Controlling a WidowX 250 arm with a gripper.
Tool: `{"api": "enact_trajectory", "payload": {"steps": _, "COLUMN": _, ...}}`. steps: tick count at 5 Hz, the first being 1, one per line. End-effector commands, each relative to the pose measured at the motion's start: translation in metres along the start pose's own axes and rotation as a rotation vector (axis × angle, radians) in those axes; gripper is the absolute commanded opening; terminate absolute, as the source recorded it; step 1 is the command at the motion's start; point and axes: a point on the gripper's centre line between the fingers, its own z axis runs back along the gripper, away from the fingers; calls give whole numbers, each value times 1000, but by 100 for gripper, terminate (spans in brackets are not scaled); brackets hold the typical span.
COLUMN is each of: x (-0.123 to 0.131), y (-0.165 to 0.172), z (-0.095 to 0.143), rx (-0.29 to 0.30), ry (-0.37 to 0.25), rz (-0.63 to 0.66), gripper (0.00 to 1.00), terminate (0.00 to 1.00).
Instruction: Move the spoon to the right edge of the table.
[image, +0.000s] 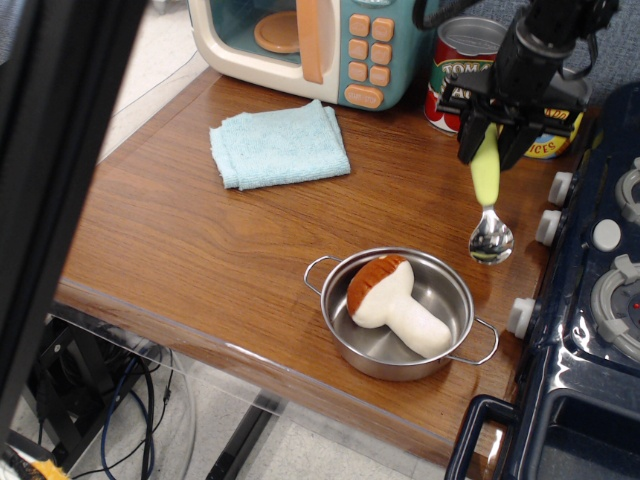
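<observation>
My gripper is shut on the spoon by its pale yellow-green handle. The spoon hangs upright, its shiny metal bowl pointing down just above the brown wood-grain table. It is near the table's right side, close to the dark blue toy stove. The bowl is just right of and behind the pot.
The steel pot holds a plush mushroom. A light blue cloth lies at the back left. A toy microwave, a tomato sauce can and a pineapple can stand at the back. A dark blurred shape covers the left.
</observation>
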Motion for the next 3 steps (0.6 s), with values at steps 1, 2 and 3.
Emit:
{"api": "enact_trajectory", "payload": {"steps": 1, "x": -15, "y": 14, "z": 0, "rx": 2, "ry": -16, "rz": 19, "gripper": 0, "terminate": 0}}
{"api": "enact_trajectory", "payload": {"steps": 2, "x": -13, "y": 14, "z": -11, "rx": 11, "ry": 2, "rz": 11, "gripper": 0, "terminate": 0}}
{"api": "enact_trajectory", "payload": {"steps": 3, "x": -12, "y": 14, "z": -22, "rx": 22, "ry": 24, "rz": 12, "gripper": 0, "terminate": 0}}
